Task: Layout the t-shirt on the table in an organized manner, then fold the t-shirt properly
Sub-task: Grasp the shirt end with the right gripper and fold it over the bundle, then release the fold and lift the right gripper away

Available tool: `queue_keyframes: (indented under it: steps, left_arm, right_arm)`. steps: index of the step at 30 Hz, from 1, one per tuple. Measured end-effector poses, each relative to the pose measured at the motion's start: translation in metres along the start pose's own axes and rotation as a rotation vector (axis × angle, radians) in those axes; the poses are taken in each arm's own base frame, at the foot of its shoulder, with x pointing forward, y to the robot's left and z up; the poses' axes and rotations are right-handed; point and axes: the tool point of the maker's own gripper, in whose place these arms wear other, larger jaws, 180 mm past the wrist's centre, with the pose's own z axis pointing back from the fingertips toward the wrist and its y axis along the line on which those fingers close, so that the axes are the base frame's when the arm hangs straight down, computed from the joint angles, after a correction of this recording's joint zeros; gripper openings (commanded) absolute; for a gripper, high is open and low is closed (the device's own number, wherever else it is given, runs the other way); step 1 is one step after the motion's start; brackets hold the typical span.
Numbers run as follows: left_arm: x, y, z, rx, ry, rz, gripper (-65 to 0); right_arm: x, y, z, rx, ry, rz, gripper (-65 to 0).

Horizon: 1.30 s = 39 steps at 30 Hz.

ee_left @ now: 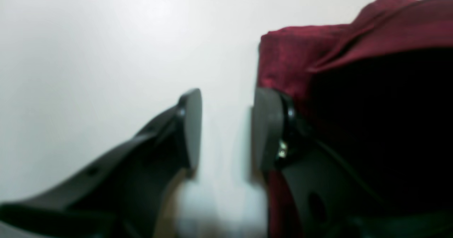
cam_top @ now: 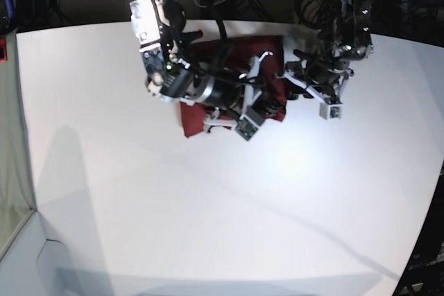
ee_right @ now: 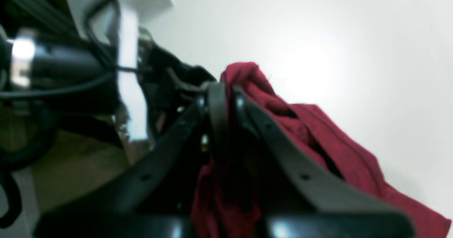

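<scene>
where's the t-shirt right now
The t-shirt lies bunched at the far middle of the table in the base view, pinched by the right gripper.

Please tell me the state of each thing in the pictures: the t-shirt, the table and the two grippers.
t-shirt: bunched, not laid flat, one part lifted.
table: bare white around the shirt.
left gripper: fingers apart, nothing between them, beside the shirt.
right gripper: shut on the t-shirt fabric.

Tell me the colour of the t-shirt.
Plain dark red, no print; the t-shirt shows best in the right wrist view.
</scene>
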Motion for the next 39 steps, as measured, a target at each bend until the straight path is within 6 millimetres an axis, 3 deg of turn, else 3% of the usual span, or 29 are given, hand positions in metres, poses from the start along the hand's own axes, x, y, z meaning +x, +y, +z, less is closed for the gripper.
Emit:
queue_keyframes:
  steps: [3, 7, 10, 13, 15, 18, 21, 27, 30, 33, 37, 39]
  left_arm:
    - [0.000, 0.000, 0.000, 0.000, 0.001, -0.001, -41.0]
    - [-0.002, 0.002, 0.003, 0.004, 0.011, -0.010, -41.0]
    - [-0.012, 0.007, 0.016, 0.012, 0.033, -0.042, -40.9]
    - [-0.011, 0.014, 0.032, 0.031, 0.023, -0.087, -40.8]
    - [-0.003, 0.011, 0.041, 0.020, -0.005, -0.112, -40.8]
    - [-0.004, 0.007, 0.056, -0.013, -0.009, -0.124, -40.8]
    - [-0.018, 0.014, 0.065, -0.027, 0.039, -0.106, -40.8]
    - [-0.013, 0.046, 0.074, 0.023, 0.023, -0.021, -40.8]
    - [-0.010, 0.058, 0.078, 0.051, 0.008, -0.007, -40.8]
    - [-0.012, 0.057, 0.078, 0.048, 0.016, -0.004, -40.7]
    - [-0.011, 0.057, 0.078, 0.049, 0.012, -0.005, -40.7]
    - [-0.010, 0.057, 0.078, 0.050, 0.011, -0.006, -40.7]
  right_arm:
    - [-0.005, 0.000, -0.003, 0.005, 0.013, -0.008, -63.1]
    - [-0.004, 0.014, -0.008, 0.040, 0.029, 0.026, -47.2]
    - [0.013, 0.023, 0.001, 0.040, -0.019, 0.061, -36.2]
    - [0.033, 0.027, 0.023, 0.006, -0.094, 0.097, -31.0]
    - [0.043, 0.028, 0.033, -0.010, -0.128, 0.115, -29.6]
    - [0.040, 0.022, 0.045, -0.033, -0.130, 0.136, -29.6]
    - [0.013, 0.014, 0.049, -0.053, -0.050, 0.129, -29.6]
    - [-0.020, -0.007, 0.066, -0.131, -0.002, 0.036, -29.5]
    - [-0.032, 0.000, 0.068, -0.123, 0.019, 0.007, -29.5]
    - [-0.043, 0.010, 0.067, -0.105, 0.039, -0.017, -29.5]
    - [-0.042, 0.011, 0.066, -0.101, 0.029, -0.026, -29.5]
    - [-0.055, 0.010, 0.061, -0.090, 0.062, -0.048, -29.5]
